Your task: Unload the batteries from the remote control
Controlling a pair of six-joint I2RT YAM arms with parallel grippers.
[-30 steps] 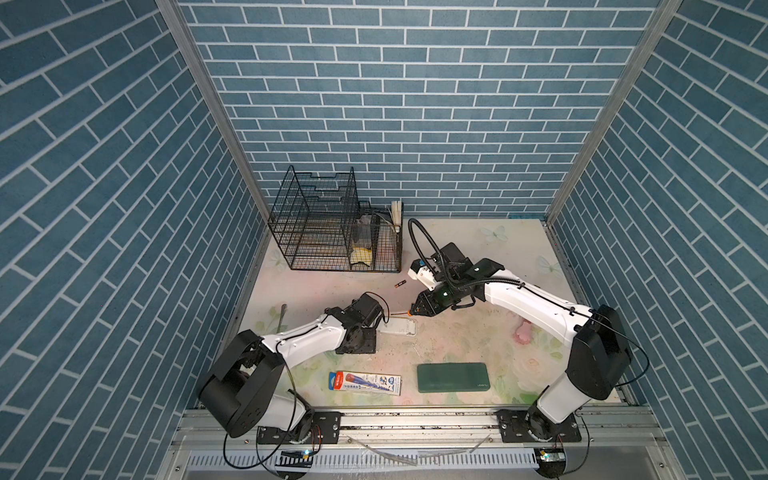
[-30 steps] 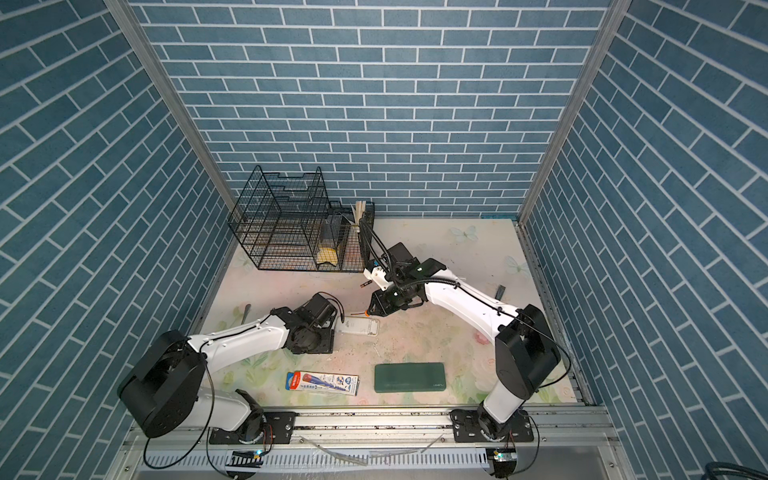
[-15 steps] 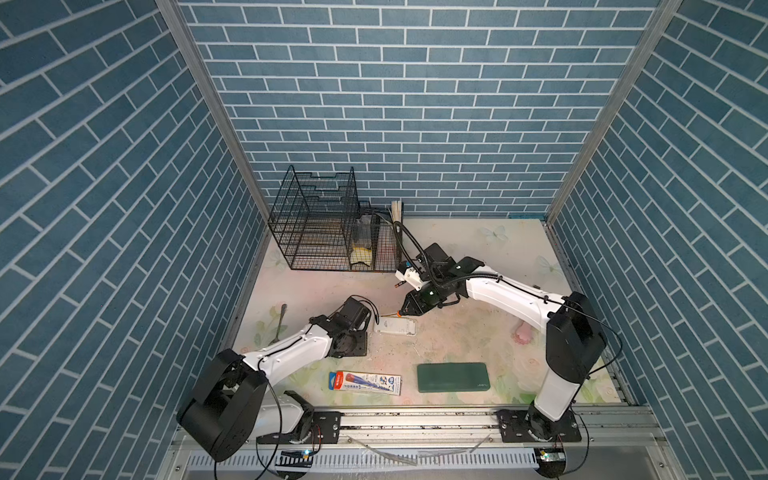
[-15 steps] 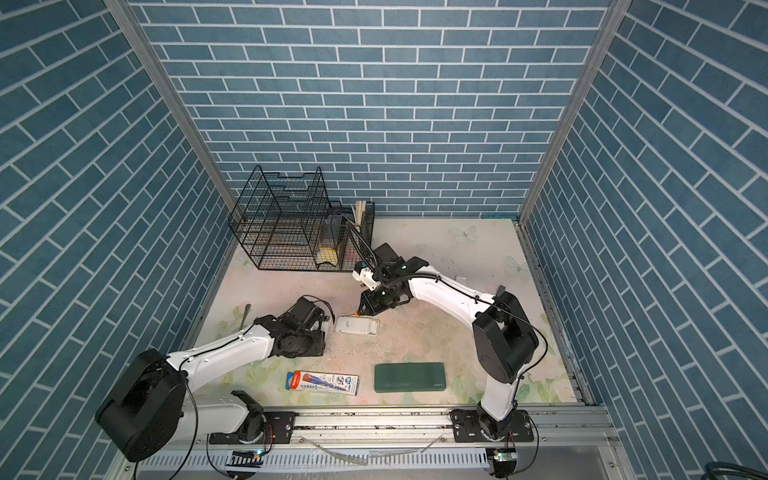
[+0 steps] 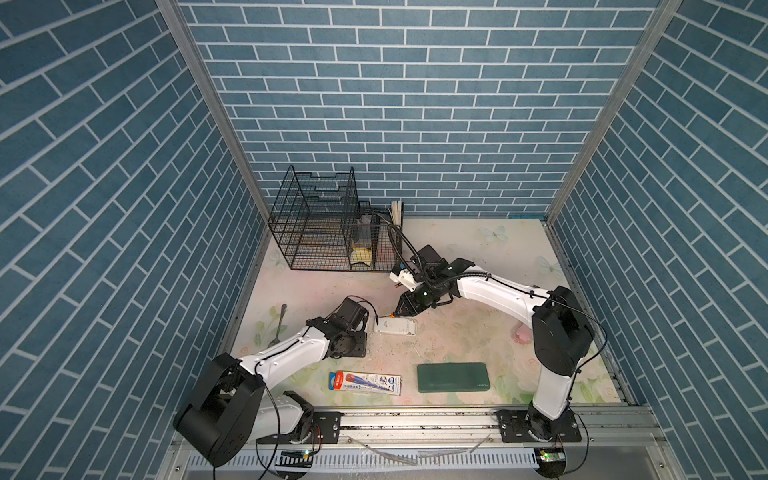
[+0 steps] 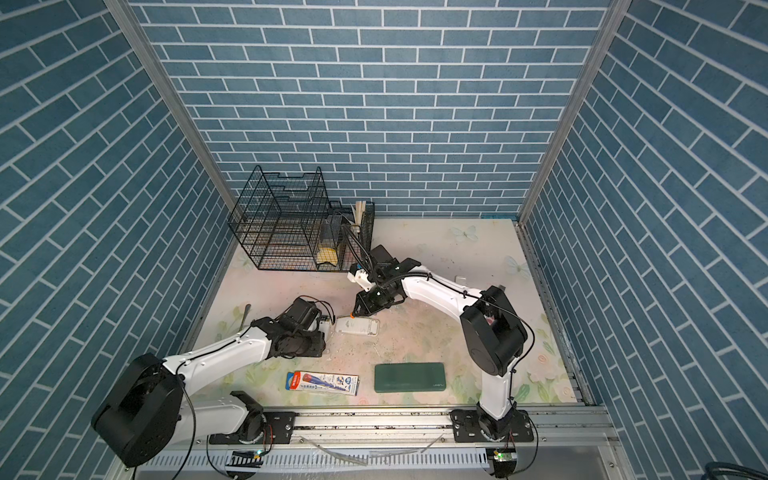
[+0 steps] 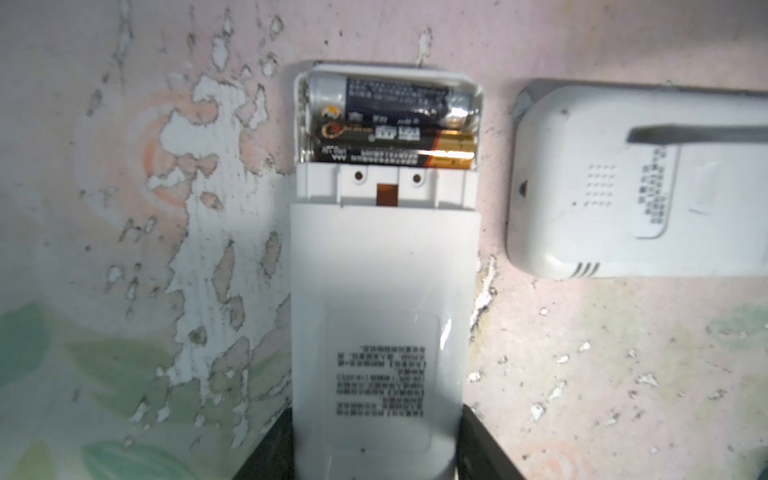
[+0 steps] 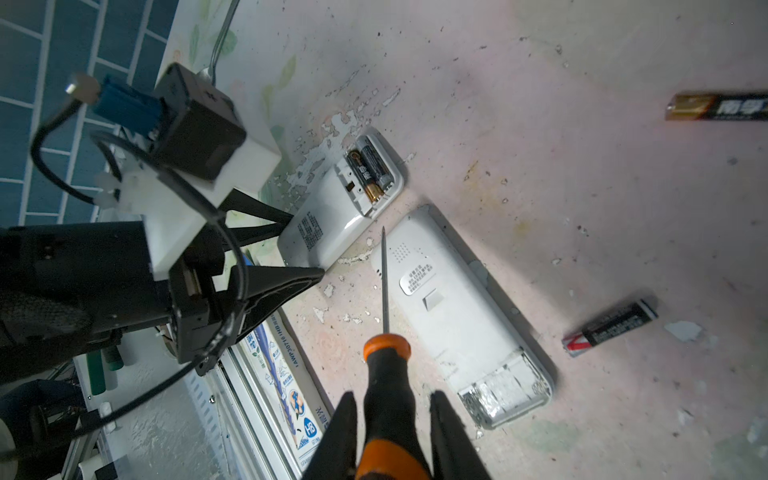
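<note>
**Two batteries sit in the small remote**

In both top views, the big remote lies near the middle of the table, a little toward eight o'clock. The right claw hangs just above its end. A wire rack stands at eleven o'clock. A green case lies at six o'clock, and a flat box at seven o'clock.

In the left wrist view, the left claw holds the small remote by its two sides. The lid is off. Two batteries lie side by side inside the open end. The big remote lies just beside it.

In the right wrist view, the right claw is closed on the handle of a screwdriver. Its thin tip is just beside the end of the big remote, near the small remote. Two loose batteries lie apart on the table, one of them close beside the big remote.
</note>
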